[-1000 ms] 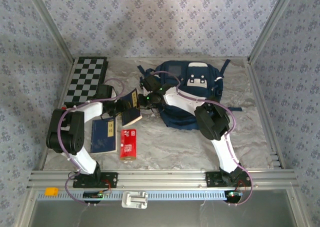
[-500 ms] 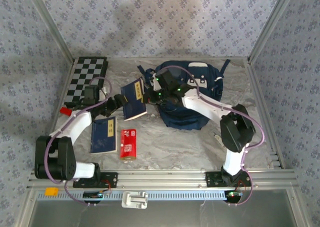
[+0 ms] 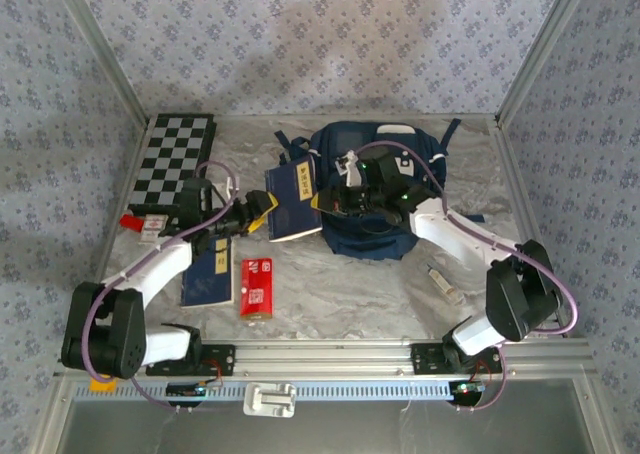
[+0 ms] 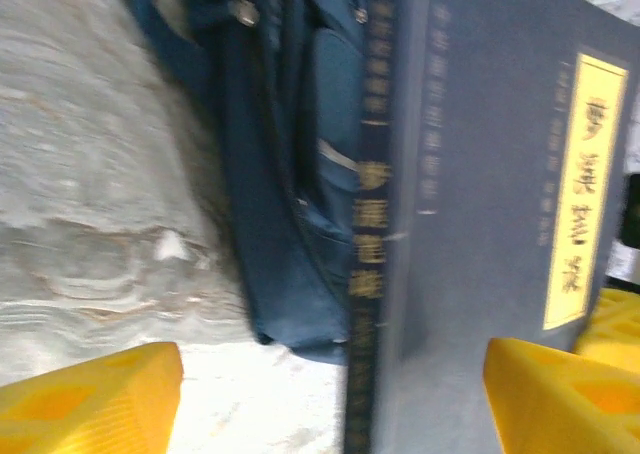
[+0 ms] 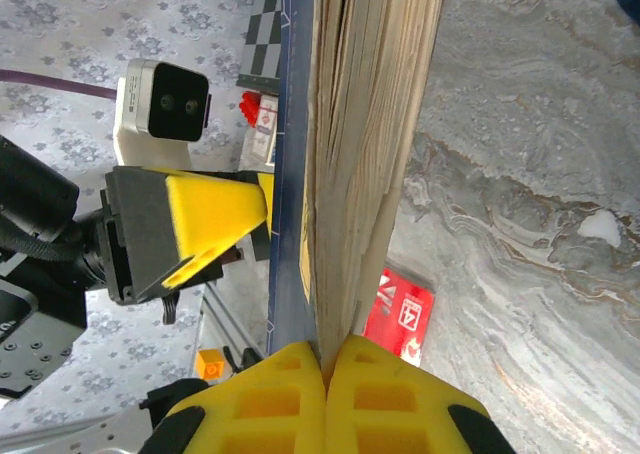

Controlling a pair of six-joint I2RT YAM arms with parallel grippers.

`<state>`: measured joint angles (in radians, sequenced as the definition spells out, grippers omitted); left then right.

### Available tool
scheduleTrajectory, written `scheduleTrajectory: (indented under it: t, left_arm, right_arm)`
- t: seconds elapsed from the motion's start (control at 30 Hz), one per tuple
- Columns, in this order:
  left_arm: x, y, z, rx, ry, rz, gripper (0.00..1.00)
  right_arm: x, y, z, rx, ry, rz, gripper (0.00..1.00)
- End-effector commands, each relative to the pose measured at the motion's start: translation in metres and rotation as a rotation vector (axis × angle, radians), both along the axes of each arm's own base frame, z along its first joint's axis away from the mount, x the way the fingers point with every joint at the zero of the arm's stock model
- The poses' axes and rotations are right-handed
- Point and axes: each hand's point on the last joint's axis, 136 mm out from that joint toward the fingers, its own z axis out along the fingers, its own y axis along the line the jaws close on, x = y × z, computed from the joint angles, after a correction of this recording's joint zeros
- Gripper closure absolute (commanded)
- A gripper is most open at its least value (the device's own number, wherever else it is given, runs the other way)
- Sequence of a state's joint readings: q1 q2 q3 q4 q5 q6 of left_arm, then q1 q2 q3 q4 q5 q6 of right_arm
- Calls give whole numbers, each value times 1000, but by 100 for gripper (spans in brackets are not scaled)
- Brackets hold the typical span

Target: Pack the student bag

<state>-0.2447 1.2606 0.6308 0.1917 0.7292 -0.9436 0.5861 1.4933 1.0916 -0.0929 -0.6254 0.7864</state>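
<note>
The student bag point(image 3: 380, 189), navy with white patches, lies at the back middle of the table; in the left wrist view its dark fabric point(image 4: 285, 174) is just beyond the jaws. A blue book with a yellow title label point(image 3: 293, 189) is held in the air at the bag's left side. My right gripper point(image 3: 330, 200) is shut on the book's page block point(image 5: 370, 124), its fingertips pinched together point(image 5: 325, 359). My left gripper point(image 3: 257, 218) is open point(image 4: 330, 379); the book's spine point(image 4: 370, 274) rises between its spread yellow fingers point(image 4: 95, 399). One left finger point(image 5: 205, 214) sits close beside the cover.
A second blue book point(image 3: 207, 271) and a red box point(image 3: 257, 286) lie flat at front left. A chessboard point(image 3: 175, 159) lies at back left with a small red item point(image 3: 132, 221) near it. A small tube point(image 3: 441, 280) rests right of the bag. Metal frame rails bound the table point(image 3: 330, 319).
The book moved right and back, up toward the bag, carried by the right gripper. The left gripper's jaws opened and let go of the book, and the left arm stretched out after it.
</note>
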Motion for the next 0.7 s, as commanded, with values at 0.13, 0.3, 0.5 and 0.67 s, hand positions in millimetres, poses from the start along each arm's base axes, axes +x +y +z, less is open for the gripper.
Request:
scheduleTrajectory:
  t: [0.13,0.3,0.5,0.67]
  left_arm:
    - [-7,-29,53,-97,-151,-52,52]
    - [-10,-34,64,-102,-181,-57,81]
    - [-7,-42,86,-152,-211,-50,100]
    - [-5,-47,113,-212,-255,-39,100]
  right_arm:
    - [-4,-14,16,83,-31,-6,100]
    - [-10,-20,9,86,-23,7,100]
    - [-12,-34,6,79,-20,-26,81]
    - [-7,-60,-1,129,20,-115,35]
